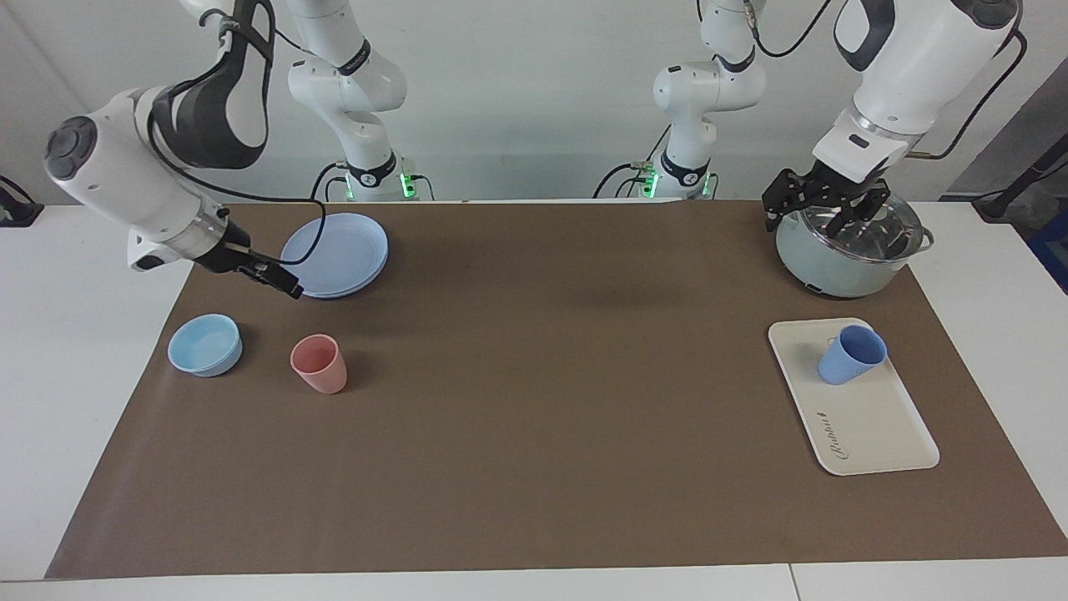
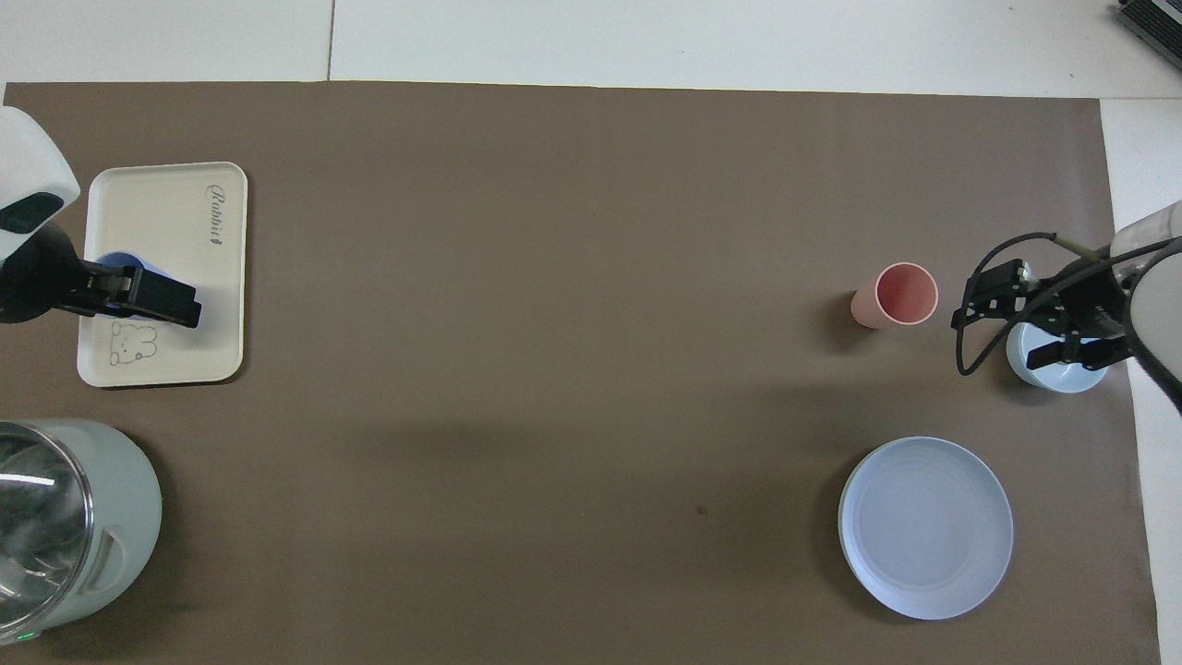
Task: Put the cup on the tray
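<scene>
The left gripper [image 1: 826, 209] is raised above the cup, fingers spread and grasping nothing. The cup [image 1: 851, 355] stands released on the tray [image 1: 876, 426], at the tray's end nearer the robots. The right gripper [image 1: 279, 280] is held beside the round plate [image 1: 338, 255]; its fingers are open. The bowl [image 1: 204, 344] and pink tumbler [image 1: 319, 363] rest on the tabletop [image 1: 534, 376] nearby.

The cup [image 1: 851, 355], ribbed on its wall, looks like matt plastic, as does the smooth tray [image 1: 876, 426] under it, while the pot [image 1: 834, 263] beside the tray has a glossy, probably glass lid on a satin body, all on matt brown paper-like cover [image 1: 534, 392].
</scene>
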